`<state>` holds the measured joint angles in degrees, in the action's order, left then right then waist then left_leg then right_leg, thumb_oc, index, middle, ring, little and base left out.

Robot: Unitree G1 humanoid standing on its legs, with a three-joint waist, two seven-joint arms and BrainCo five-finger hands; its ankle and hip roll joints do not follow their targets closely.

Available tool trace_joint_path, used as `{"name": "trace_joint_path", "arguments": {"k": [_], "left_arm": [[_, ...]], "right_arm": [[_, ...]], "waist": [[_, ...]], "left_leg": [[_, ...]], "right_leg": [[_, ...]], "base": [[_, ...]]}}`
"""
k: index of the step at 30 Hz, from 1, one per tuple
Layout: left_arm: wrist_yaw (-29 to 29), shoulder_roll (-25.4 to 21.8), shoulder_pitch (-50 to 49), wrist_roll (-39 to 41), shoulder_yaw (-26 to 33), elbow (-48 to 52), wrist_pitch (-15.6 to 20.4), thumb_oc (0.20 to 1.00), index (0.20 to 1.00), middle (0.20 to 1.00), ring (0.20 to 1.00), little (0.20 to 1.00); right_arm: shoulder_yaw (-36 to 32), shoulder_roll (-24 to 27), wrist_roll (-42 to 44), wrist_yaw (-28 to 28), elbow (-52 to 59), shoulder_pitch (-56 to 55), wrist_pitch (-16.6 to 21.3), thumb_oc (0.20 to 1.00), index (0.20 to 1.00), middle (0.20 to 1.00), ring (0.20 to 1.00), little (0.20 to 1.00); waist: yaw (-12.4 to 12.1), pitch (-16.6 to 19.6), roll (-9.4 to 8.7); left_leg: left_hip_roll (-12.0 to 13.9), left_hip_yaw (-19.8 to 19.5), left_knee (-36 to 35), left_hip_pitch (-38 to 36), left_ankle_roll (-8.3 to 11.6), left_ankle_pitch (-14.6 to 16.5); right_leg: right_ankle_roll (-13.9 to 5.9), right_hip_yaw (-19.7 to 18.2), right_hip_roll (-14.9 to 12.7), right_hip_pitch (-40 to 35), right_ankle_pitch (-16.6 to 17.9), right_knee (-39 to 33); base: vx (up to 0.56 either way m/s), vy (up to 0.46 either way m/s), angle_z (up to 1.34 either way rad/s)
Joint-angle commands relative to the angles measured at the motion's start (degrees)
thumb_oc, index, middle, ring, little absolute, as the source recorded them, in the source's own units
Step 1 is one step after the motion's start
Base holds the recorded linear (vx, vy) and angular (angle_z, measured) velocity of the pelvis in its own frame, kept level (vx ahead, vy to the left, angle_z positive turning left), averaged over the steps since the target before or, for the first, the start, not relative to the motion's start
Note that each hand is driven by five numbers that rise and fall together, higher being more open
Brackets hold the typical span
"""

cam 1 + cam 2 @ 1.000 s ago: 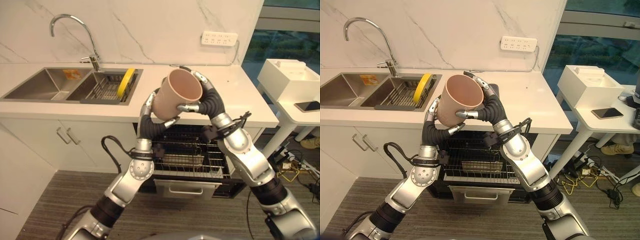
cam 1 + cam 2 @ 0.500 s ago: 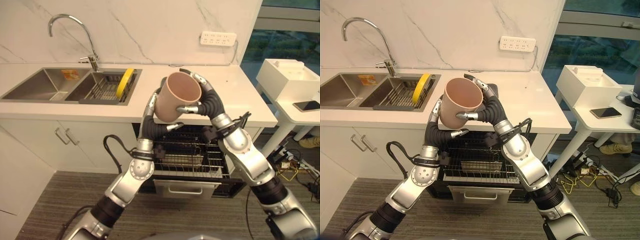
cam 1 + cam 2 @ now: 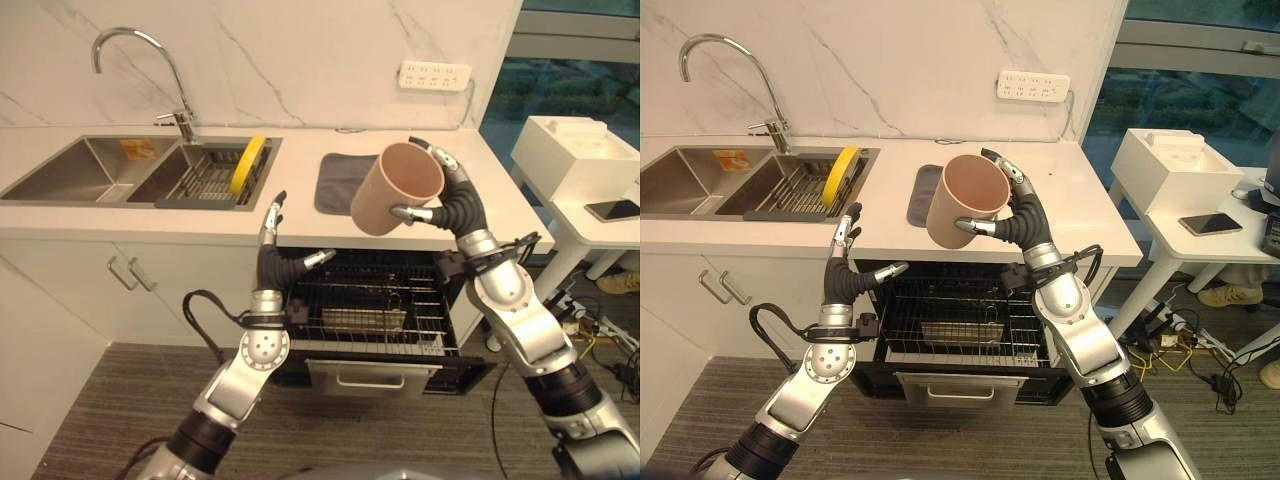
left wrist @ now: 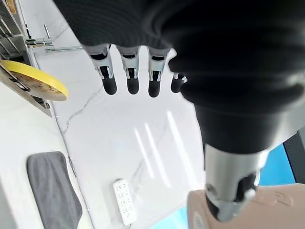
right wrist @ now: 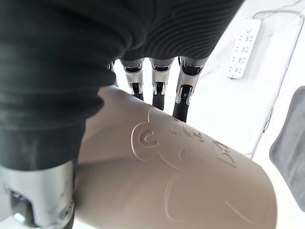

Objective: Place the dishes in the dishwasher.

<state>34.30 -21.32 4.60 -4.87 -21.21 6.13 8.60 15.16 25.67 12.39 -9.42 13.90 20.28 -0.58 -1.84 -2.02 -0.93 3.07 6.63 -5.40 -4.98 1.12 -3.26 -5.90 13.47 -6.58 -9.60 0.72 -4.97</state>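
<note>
A tall beige cup hangs tilted above the counter's front edge, its mouth facing me. My right hand is shut on it, fingers round its far side and thumb on the near wall; the cup's embossed wall lies against that hand. Lower left of it, in front of the counter edge, my left hand is open and holds nothing, fingers straight. Under the counter the dishwasher's wire rack stands pulled out. A yellow plate stands upright in the sink's drainer.
A grey mat lies on the white counter behind the cup. The double sink with its tap is at the left. A white side table with a box and a phone stands at the right.
My left hand has let go of the cup and dropped down to the left, fingers straightened. My right hand has carried the cup to the right, uncovering the grey mat.
</note>
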Motion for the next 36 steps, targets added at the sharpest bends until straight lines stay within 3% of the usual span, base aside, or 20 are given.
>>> {"name": "trace_joint_path", "arguments": {"k": [1, 8, 11, 15, 19, 29, 32, 34, 36], "left_arm": [[2.46, -2.68, 2.74, 1.25, 3.92, 0.09, 2.55, 1.0, 1.0, 1.0, 1.0, 1.0], [-1.0, -3.26, 0.2, 2.59, 8.48, 0.34, 1.55, 1.0, 1.0, 1.0, 1.0, 1.0], [-5.39, -4.44, -1.11, 5.01, 10.41, 1.2, 0.54, 1.0, 1.0, 1.0, 1.0, 1.0], [-8.64, -6.91, 3.06, 7.14, 10.74, 1.12, 1.97, 1.0, 1.0, 1.0, 1.0, 1.0], [-11.21, -8.62, 6.93, 4.55, 10.3, 1.04, -2.51, 1.0, 1.0, 1.0, 1.0, 1.0], [-18.94, -11.82, 5.89, 1.02, 7.68, 3.42, -3.98, 1.0, 1.0, 1.0, 1.0, 1.0], [-19.94, -13.52, 5.71, -4.67, 7.01, 3.66, -4.17, 1.0, 1.0, 1.0, 1.0, 1.0], [-19.72, -14.83, 5.75, -8.76, 6.59, 3.59, -5.21, 1.0, 1.0, 1.0, 1.0, 1.0], [-19.7, -15.31, 5.17, -7.98, 6.39, 2.99, -7.98, 1.0, 1.0, 1.0, 1.0, 1.0]], "right_arm": [[-3.8, 1.31, -0.63, -0.59, 2.88, 2.66, 4.62, 0.2, 0.2, 0.2, 0.2, 0.2], [-6.78, 2.81, 0.27, 0.67, 5.57, -2.02, 4.13, 0.2, 0.2, 0.2, 0.2, 0.2], [-9.0, 3.66, -0.27, 2.16, 6.3, -5.29, 4.38, 0.2, 0.2, 0.2, 0.2, 0.2], [-9.98, 5.5, -1.54, 1.51, 4.73, -2.34, 7.41, 0.2, 0.2, 0.2, 0.2, 0.2], [-10.65, 8.1, -1.73, 2.36, 4.16, 1.72, 6.94, 0.2, 0.2, 0.2, 0.2, 0.2], [-10.09, 10.36, -3.25, 3.02, 4.41, 3.3, 7.71, 0.2, 0.2, 0.2, 0.2, 0.2], [-10.6, 11.86, -3.42, 3.08, 4.46, 4.06, 7.92, 0.2, 0.2, 0.2, 0.2, 0.2], [-10.86, 12.48, -3.4, 3.0, 4.61, 4.22, 7.42, 0.2, 0.2, 0.2, 0.2, 0.2], [-10.86, 12.91, -3.14, 2.82, 4.77, 3.58, 7.14, 0.2, 0.2, 0.2, 0.2, 0.2]], "waist": [[-0.95, -0.76, -1.28], [-0.79, -1.55, -1.29], [-0.73, -3.54, -1.25], [-0.91, -11.13, -1.87], [-0.5, -15.83, -1.6], [1.37, -20.05, 1.37], [1.44, -20.92, 1.67], [1.53, -21.18, 1.6], [1.57, -21.37, 1.51]], "left_leg": [[4.68, 1.81, 0.4, -4.16, 1.85, 4.95], [4.73, 1.66, 0.4, -4.08, 2.04, 4.61], [4.46, 0.93, 0.4, -3.05, 1.74, 3.18], [5.49, -1.76, 11.27, 6.19, 2.82, 4.43], [6.25, -2.41, 16.89, 12.9, 3.78, 4.91], [6.17, -1.87, 21.49, 16.45, 3.76, 5.39], [6.42, -1.56, 23.06, 17.45, 3.79, 5.53], [6.62, -1.46, 24.05, 17.91, 3.84, 5.69], [6.87, -1.23, 24.56, 18.03, 3.86, 5.64]], "right_leg": [[-0.87, 0.8, -2.59, 0.31, 1.57, -0.03], [-0.72, 0.89, -2.56, 0.37, 1.62, -0.03], [-0.24, 0.72, -2.23, 1.3, 1.75, 1.14], [0.18, -0.72, -2.9, 10.6, -2.14, 12.92], [0.63, -1.18, -3.73, 15.76, -3.06, 16.04], [1.74, -2.95, -3.73, 18.75, -4.14, 18.98], [1.62, -3.44, -3.89, 19.23, -4.29, 19.84], [1.56, -3.72, -3.94, 19.38, -4.32, 20.26], [1.46, -3.92, -3.98, 19.3, -4.22, 20.34]], "base": [[0.0, 0.0, 0.0], [0.05, -0.012, 0.0], [0.04, -0.027, 0.03], [-0.23, -0.082, 0.04], [-0.24, -0.033, 0.04], [-0.03, 0.074, -0.05], [0.0, 0.055, -0.07], [0.01, 0.013, -0.02], [0.04, 0.016, -0.04]]}}
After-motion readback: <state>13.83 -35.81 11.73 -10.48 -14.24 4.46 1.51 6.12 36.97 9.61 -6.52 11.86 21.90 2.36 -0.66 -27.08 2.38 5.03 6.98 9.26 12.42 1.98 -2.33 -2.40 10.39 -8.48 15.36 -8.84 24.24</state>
